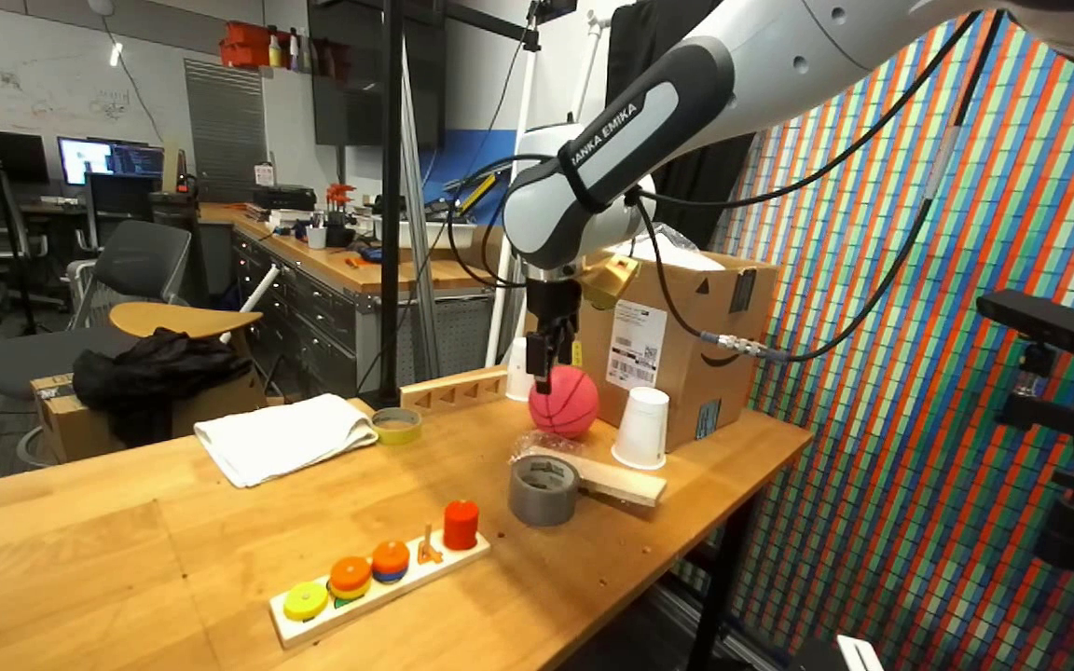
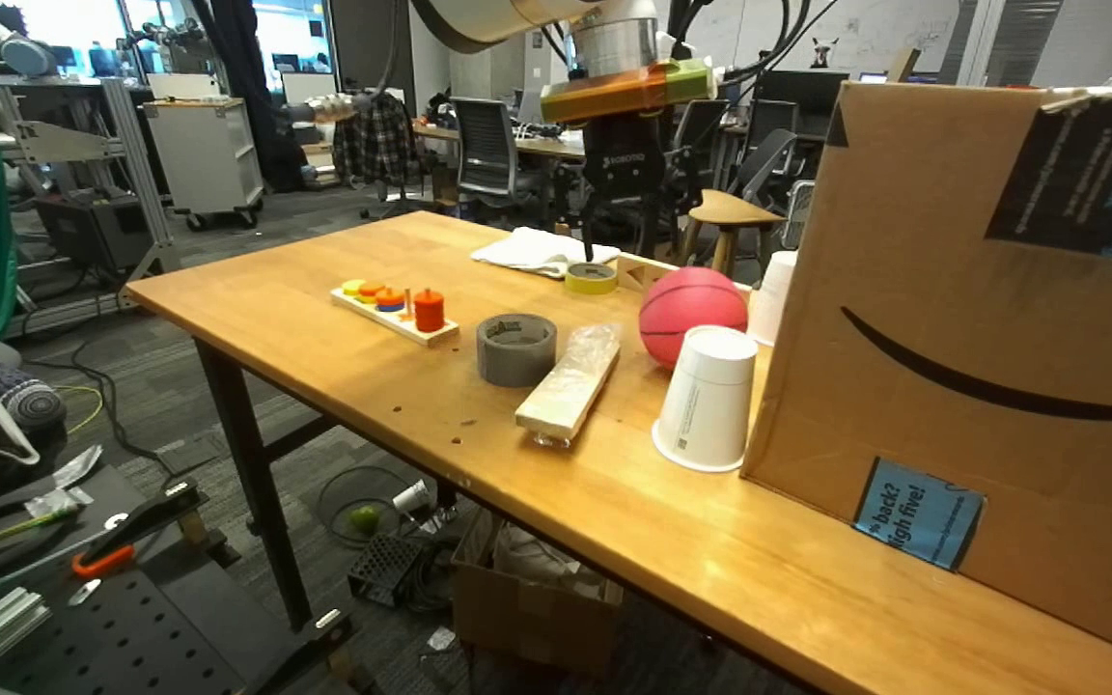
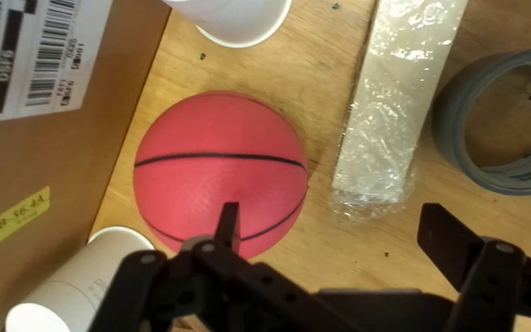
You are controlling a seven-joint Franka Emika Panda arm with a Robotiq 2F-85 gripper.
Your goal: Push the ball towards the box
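The pink-red ball (image 1: 570, 410) rests on the table, also seen in an exterior view (image 2: 693, 314) and the wrist view (image 3: 219, 170). The large brown cardboard box (image 1: 733, 391) stands beside it, also seen in an exterior view (image 2: 952, 319). In the wrist view a narrow strip of table shows between the ball and the box (image 3: 39, 157). My gripper (image 3: 330, 212) is open and empty, pointing down. One finger overlaps the ball's edge in the wrist view; the other is out over the table. I cannot tell whether it touches the ball. The gripper shows in both exterior views (image 1: 553, 363) (image 2: 619, 232).
White cups stand on either side of the ball (image 3: 242, 18) (image 3: 85, 286), close to the box. A plastic-wrapped wooden bar (image 3: 385, 115) and a grey tape roll (image 3: 450, 120) lie beside the ball. A toy strip (image 1: 378, 587), white cloth (image 1: 290, 438) and yellow tape roll (image 1: 397, 429) lie farther off.
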